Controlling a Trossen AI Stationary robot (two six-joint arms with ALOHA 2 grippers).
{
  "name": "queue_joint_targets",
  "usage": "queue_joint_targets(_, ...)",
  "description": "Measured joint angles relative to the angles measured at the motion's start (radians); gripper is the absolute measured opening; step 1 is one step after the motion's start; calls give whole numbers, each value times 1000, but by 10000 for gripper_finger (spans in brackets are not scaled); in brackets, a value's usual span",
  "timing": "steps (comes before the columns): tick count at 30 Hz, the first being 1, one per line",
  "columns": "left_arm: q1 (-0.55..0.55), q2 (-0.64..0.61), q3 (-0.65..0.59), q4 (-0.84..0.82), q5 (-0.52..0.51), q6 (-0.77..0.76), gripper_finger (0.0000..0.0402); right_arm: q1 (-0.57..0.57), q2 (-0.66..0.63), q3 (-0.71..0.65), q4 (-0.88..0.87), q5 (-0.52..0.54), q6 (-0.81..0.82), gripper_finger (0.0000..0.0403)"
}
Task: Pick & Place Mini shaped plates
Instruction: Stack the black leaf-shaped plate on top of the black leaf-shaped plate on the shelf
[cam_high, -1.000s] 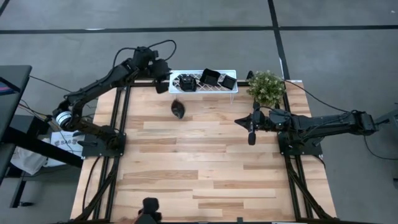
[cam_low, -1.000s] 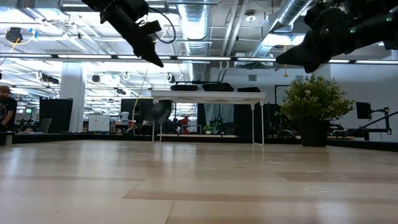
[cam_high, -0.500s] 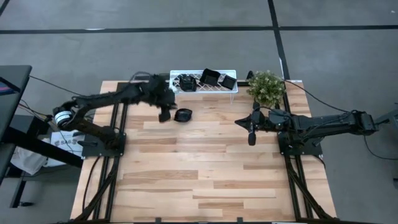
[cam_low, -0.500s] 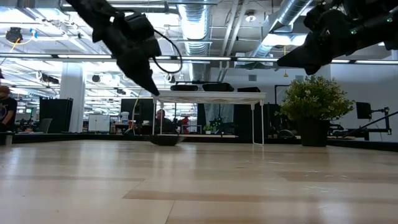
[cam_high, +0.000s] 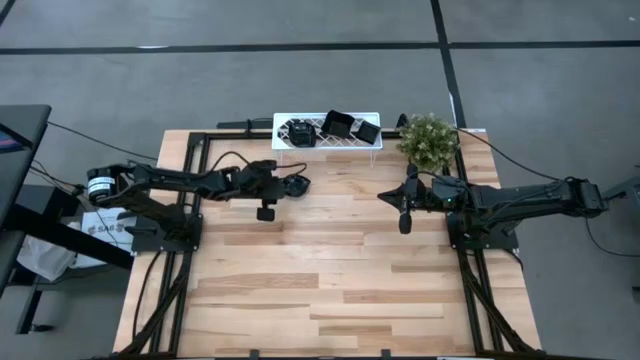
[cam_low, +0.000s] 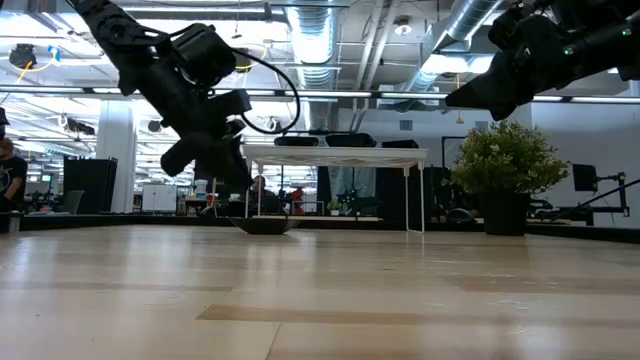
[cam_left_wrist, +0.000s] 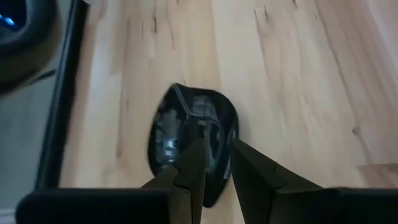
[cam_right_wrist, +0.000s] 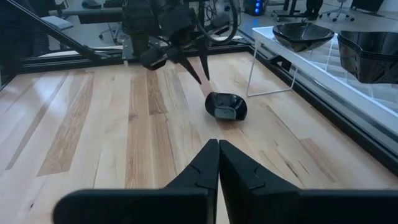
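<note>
One mini shaped plate (cam_high: 298, 186), a small glossy black dish, lies flat on the wooden table in front of the white lattice rack (cam_high: 327, 143). It also shows in the left wrist view (cam_left_wrist: 174, 124) and the right wrist view (cam_right_wrist: 226, 106). My left gripper (cam_high: 284, 182) slants down over it, fingers a little apart (cam_left_wrist: 219, 140), tips just above the plate (cam_low: 265, 225). Three more black plates (cam_high: 337, 124) sit on the rack. My right gripper (cam_right_wrist: 217, 146) hangs shut above the table's right part (cam_high: 383, 194).
A potted plant (cam_high: 428, 140) stands at the rack's right end, behind my right arm. Black frame rails (cam_high: 190, 200) run along the table's left and right sides. Bare wood (cam_high: 330, 270) stretches from the middle to the near edge.
My left gripper has come from the rack's left end down and toward the near edge, to the plate on the table, tipping further from straight down. The plate, blurred and on edge a second ago, has fallen flat on the table and lies still.
</note>
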Motion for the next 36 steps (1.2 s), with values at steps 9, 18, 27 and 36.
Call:
queue_joint_targets(9, -3, 10, -21, 18, 27, -89, 76, 0, 0, 0, 0, 0, 0, 6)
queue_joint_targets(18, -3, 125, -26, 110, 39, -89, 83, 0, 0, 0, 1, 0, 0, 6)
queue_joint_targets(27, -1, 170, -27, 123, 39, -89, 112, 0, 0, 0, 0, 0, 0, 6)
queue_joint_targets(36, 18, 190, -27, 130, 19, -91, 109, 0, 0, 0, 0, 0, 0, 6)
